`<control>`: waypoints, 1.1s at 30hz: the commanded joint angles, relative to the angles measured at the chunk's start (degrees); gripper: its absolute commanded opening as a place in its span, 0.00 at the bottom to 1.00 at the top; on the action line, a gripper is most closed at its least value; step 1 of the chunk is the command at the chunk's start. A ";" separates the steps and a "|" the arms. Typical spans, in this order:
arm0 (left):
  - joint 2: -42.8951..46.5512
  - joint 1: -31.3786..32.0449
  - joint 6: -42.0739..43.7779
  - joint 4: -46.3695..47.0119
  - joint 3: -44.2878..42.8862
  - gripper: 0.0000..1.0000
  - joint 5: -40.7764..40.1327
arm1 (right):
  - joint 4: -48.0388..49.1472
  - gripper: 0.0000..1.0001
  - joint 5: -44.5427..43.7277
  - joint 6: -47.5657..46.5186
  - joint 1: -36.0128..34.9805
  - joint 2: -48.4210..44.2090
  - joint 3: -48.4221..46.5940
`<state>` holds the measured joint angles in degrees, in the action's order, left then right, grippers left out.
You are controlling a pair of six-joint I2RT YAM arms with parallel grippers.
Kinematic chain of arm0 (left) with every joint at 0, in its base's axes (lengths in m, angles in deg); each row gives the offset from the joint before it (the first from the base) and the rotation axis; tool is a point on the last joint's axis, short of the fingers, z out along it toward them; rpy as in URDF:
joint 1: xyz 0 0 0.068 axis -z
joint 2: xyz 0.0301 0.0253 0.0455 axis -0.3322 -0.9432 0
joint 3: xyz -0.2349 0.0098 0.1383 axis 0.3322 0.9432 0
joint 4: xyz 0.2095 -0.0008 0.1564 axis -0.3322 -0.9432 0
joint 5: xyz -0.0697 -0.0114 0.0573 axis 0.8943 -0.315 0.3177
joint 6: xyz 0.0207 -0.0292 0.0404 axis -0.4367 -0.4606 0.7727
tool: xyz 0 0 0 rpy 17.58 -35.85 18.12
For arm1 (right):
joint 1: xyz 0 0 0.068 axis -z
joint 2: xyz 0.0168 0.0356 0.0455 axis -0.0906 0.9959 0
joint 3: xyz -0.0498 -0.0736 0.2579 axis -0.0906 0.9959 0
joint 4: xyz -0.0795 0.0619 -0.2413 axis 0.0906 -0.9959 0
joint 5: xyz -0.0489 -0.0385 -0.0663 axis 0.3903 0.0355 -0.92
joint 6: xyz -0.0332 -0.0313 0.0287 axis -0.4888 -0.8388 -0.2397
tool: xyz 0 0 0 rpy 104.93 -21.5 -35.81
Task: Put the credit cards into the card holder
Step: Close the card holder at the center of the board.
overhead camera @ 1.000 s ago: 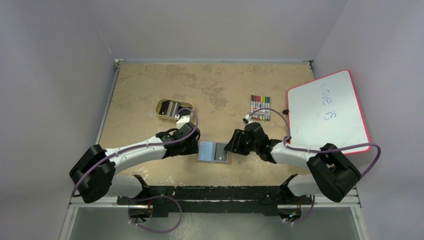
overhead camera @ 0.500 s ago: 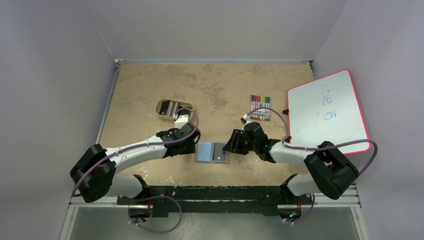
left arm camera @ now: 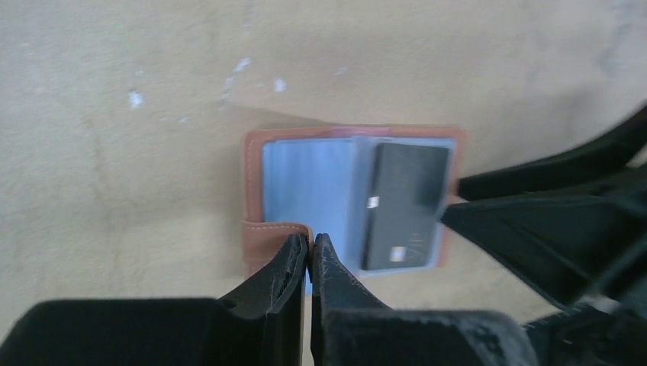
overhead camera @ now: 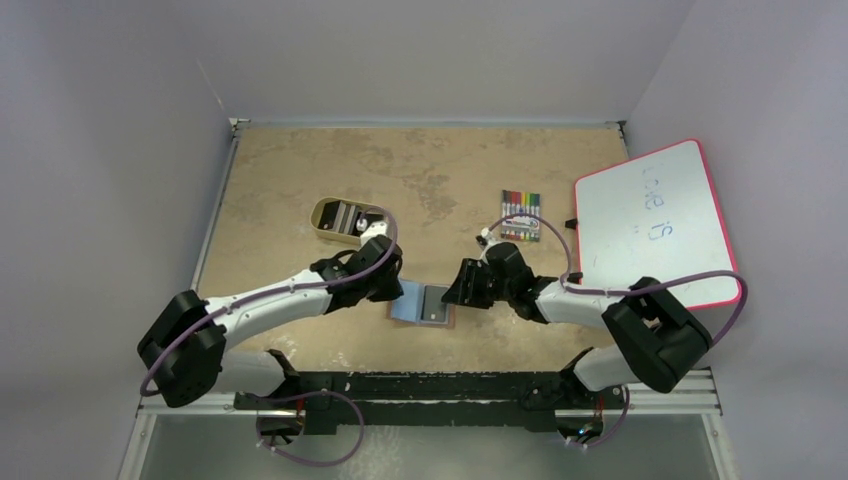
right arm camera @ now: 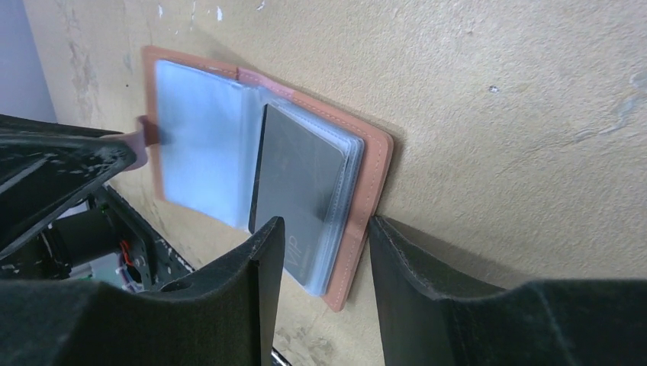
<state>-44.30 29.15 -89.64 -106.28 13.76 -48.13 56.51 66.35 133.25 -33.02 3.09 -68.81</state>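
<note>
Both grippers have crept in on the card holder (overhead camera: 418,303) since a second ago, and the holder itself has slid a bit left and turned slightly.

It's lying open on the table (overhead camera: 440,170), brown leather rim on the outside, blue-grey sleeves inside. One dark card (overhead camera: 437,303) sits in the right half, and the right wrist view shows it tucked under a clear pocket with a small stack of sleeves under it. The left page looks blurry there, so I can't tell how flat it lies.

The left gripper (left arm camera: 311,244) is pinched nearly shut on the holder's left edge, right beside the brown snap tab (left arm camera: 276,231). The right gripper (right arm camera: 324,225) has a moderate gap and grips nothing: one finger is over the dark card, the other just outside the brown right edge, so it straddles that side.

The rest of the credit cards (overhead camera: 347,216) are in the tan oval tray (overhead camera: 322,212), up and left, just beyond the left wrist.

Room-wise, the holder is boxed in by a gripper on each side and sits closer to the near table edge than the far one. Beyond it is open tabletop. The marker pack (overhead camera: 520,215) is behind the right gripper, and the whiteboard (overhead camera: 655,225) hangs over the right edge.
</note>
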 commanded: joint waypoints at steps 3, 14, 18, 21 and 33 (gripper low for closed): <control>3.85 0.27 -5.05 16.79 1.21 0.00 10.05 | 2.60 0.47 3.89 -0.60 -0.20 -1.74 -0.70; 1.37 0.31 -11.26 32.30 4.64 0.00 16.73 | 6.75 0.43 5.71 -2.73 -0.22 3.36 -2.01; -0.90 0.31 -12.70 36.89 5.40 0.02 17.68 | 7.16 0.43 5.51 -3.76 -0.15 5.32 -3.19; -2.93 0.31 -13.01 38.99 5.26 0.03 18.25 | 4.17 0.43 3.45 -4.13 -0.04 4.52 -3.57; -6.63 0.29 -10.50 37.30 1.71 0.27 18.00 | -5.24 0.46 -7.30 -2.25 0.24 -5.27 -0.03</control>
<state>-50.74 29.18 -101.55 -70.05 18.35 -30.23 54.37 63.05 130.34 -33.00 0.38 -70.07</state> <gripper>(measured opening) 0.239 0.459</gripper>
